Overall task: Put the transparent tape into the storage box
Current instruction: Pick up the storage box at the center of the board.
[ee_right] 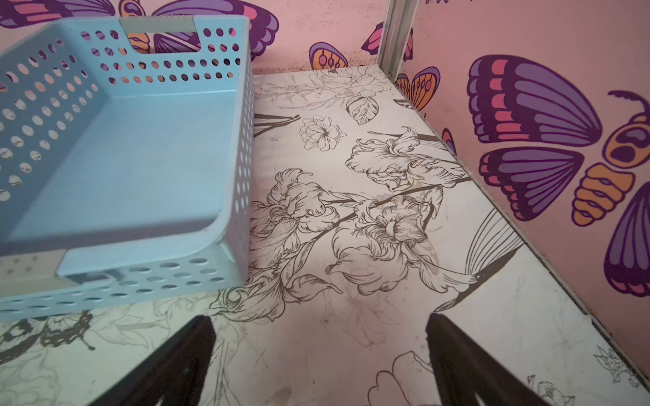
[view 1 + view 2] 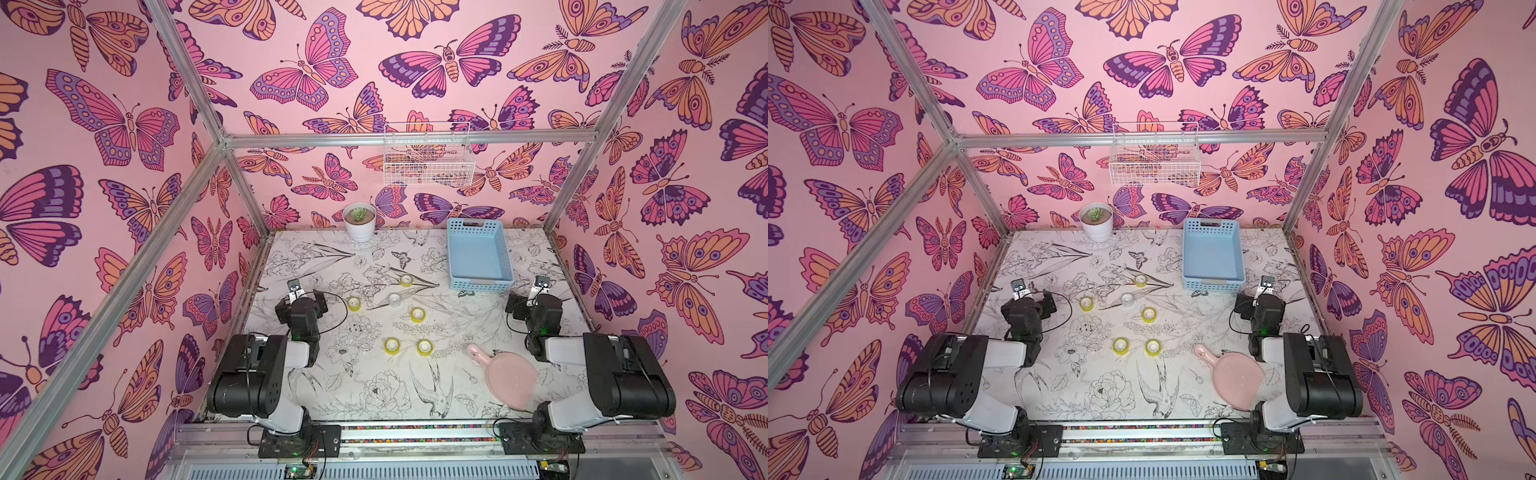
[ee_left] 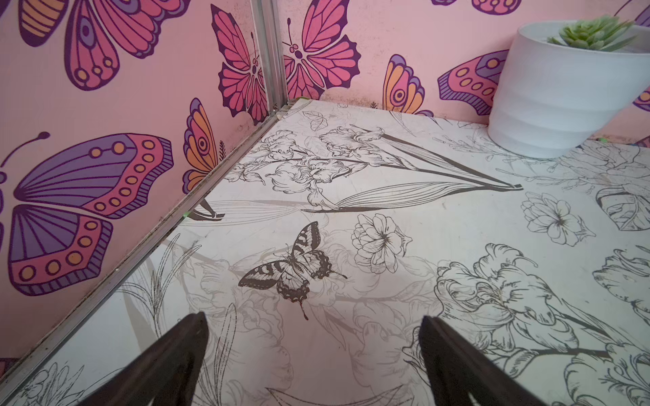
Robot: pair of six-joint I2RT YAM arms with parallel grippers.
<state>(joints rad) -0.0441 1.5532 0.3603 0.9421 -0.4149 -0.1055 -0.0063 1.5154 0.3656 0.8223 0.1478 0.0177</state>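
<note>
The transparent tape [image 2: 394, 299] [image 2: 1127, 299] is a small clear-grey roll lying flat on the flower-printed table among yellow rolls. The storage box [image 2: 478, 257] [image 2: 1212, 255] [image 1: 123, 158] is a light blue perforated basket at the back right, and nothing lies in it. My left gripper [image 2: 296, 286] [image 2: 1019, 286] [image 3: 314, 318] hovers open near the left wall, well left of the tape, over bare table. My right gripper [image 2: 542, 283] [image 2: 1266, 284] [image 1: 320, 317] is open too, just right of the box's near corner. Neither wrist view shows the tape.
Several yellow tape rolls [image 2: 417, 314] [image 2: 1148, 314] surround the clear one. A white pot with a succulent [image 2: 359, 222] [image 3: 562, 91] stands at the back. A pink scoop [image 2: 505, 374] lies front right. A white wire basket [image 2: 428, 160] hangs on the back wall.
</note>
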